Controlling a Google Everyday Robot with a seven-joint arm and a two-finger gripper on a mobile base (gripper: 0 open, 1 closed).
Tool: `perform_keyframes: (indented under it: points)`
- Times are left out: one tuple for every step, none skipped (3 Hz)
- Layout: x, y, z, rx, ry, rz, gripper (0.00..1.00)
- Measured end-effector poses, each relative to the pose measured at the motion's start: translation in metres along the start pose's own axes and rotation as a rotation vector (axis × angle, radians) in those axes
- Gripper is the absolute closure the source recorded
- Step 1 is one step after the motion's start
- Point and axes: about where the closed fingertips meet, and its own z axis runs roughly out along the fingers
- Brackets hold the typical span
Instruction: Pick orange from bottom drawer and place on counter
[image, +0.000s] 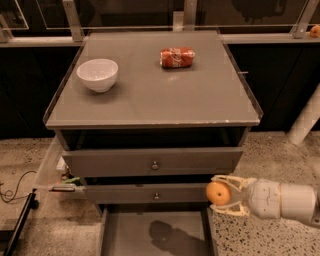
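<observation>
My gripper (220, 194) comes in from the right and is shut on the orange (218, 193), a small round fruit held between its pale fingers (231, 181). It hangs just right of the open bottom drawer (125, 235), level with the second knobbed drawer front. The drawer's flat floor shows only a dark shadow. The grey counter (150, 95) lies well above and behind the gripper.
A white bowl (97, 74) stands on the counter's left, a dented red soda can (177, 57) at its back middle. Two knobbed drawers (155, 161) stick out slightly. A clear side bin (59, 172) hangs left; a cable (12, 192) lies on the floor.
</observation>
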Motion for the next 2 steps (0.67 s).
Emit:
perform_keyframes:
  points:
    - [-0.053, -0.044, -0.032, 0.021, -0.002, -0.046, 1.00]
    - [-0.073, -0.089, -0.044, 0.015, 0.006, 0.000, 1.00]
